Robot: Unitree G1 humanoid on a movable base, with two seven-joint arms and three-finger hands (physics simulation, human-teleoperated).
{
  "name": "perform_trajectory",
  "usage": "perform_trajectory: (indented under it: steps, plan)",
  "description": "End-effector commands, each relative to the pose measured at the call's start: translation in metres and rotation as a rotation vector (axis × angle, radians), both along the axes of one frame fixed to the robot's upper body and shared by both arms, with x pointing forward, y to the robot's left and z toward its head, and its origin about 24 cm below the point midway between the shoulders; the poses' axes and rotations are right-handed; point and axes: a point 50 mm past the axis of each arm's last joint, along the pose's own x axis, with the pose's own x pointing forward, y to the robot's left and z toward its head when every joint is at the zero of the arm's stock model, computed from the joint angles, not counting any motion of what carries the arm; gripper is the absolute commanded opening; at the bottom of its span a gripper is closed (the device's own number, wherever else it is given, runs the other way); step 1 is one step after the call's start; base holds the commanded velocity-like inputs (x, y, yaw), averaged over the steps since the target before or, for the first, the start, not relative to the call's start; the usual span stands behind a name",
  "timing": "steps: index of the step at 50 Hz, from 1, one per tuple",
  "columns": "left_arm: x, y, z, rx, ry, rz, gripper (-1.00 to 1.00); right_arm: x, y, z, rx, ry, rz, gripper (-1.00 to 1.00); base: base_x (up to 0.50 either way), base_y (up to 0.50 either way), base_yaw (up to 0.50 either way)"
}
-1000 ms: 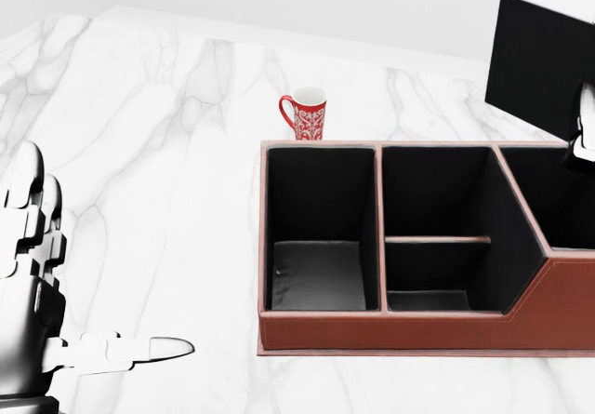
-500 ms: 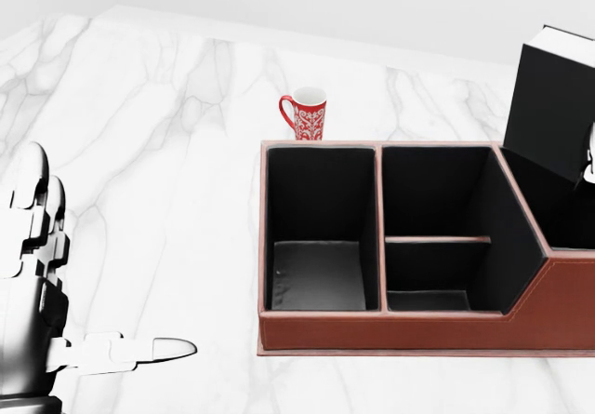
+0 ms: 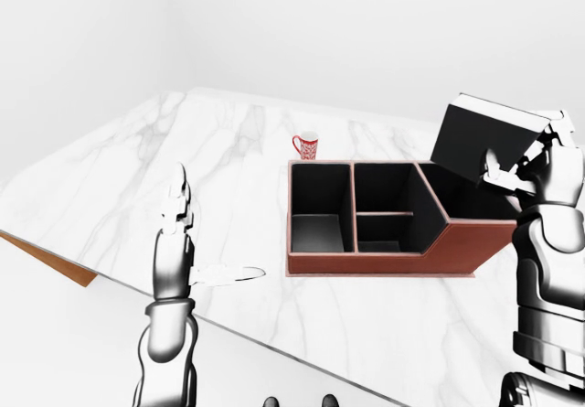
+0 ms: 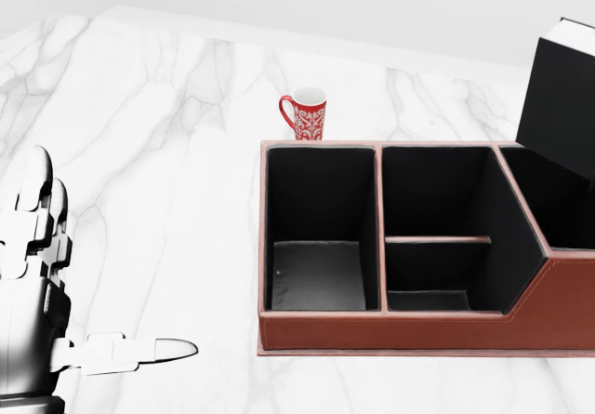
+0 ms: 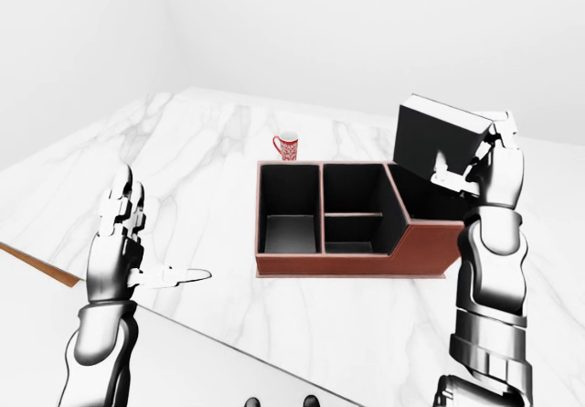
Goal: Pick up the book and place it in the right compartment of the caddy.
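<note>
The black book [image 5: 431, 141] with white page edges is held tilted in my right hand [image 5: 477, 162], whose fingers close round its right edge. It hangs over the right compartment [image 5: 422, 202] of the brown leather caddy [image 5: 352, 262], its lower edge near the rim. In the head view only the book's left part [image 4: 561, 98] shows at the right edge, and the right hand is out of frame. My left hand [image 5: 137, 242] is open and empty, held upright over the marble table [image 5: 219, 142], well left of the caddy.
A red and white patterned mug [image 4: 306, 113] stands just above the caddy's top rim in the head view. The caddy has a left compartment [image 4: 318, 233] and a divided middle one [image 4: 437, 233]. The table's near edge [image 3: 137, 290] runs diagonally at lower left.
The book has moved to the right and slightly lower in the head view, towards the caddy's right compartment, and my right hand has left that view. The left hand has barely moved.
</note>
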Motion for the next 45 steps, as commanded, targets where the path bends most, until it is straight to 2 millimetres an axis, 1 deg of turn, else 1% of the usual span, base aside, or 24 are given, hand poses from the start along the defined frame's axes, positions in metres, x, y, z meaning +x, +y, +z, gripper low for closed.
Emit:
perform_trajectory:
  steps: [1, 6, 10, 18, 26, 38, 45]
  plan:
    - [-0.001, 0.000, 0.000, 0.004, 0.002, 0.002, 1.00, -0.012, 0.000, 0.012, -0.017, -0.066, -0.005, -1.00, 0.00, 0.00, 0.00]
    - [0.000, 0.001, -0.002, 0.006, 0.004, 0.004, 1.00, -0.020, 0.000, 0.017, -0.030, -0.095, 0.001, -1.00, 0.00, 0.00, 0.00]
    - [0.000, 0.001, -0.001, 0.007, 0.003, 0.005, 1.00, -0.027, 0.001, 0.014, -0.040, -0.090, 0.008, -1.00, 0.00, 0.00, 0.00]
    - [0.000, 0.000, -0.002, 0.009, 0.005, 0.005, 1.00, -0.034, -0.001, 0.014, -0.049, -0.097, 0.005, -1.00, 0.00, 0.00, 0.00]
    - [0.000, 0.001, -0.002, 0.009, 0.006, 0.005, 1.00, -0.038, -0.001, 0.012, -0.053, -0.095, 0.001, -1.00, 0.00, 0.00, 0.00]
    - [0.000, 0.000, -0.004, 0.016, 0.008, 0.005, 1.00, -0.040, -0.004, 0.004, -0.040, -0.069, -0.009, -1.00, 0.00, 0.00, 0.00]
    - [0.000, 0.000, -0.004, 0.016, 0.009, 0.005, 1.00, -0.040, -0.003, 0.008, -0.046, -0.083, -0.005, -1.00, 0.00, 0.00, 0.00]
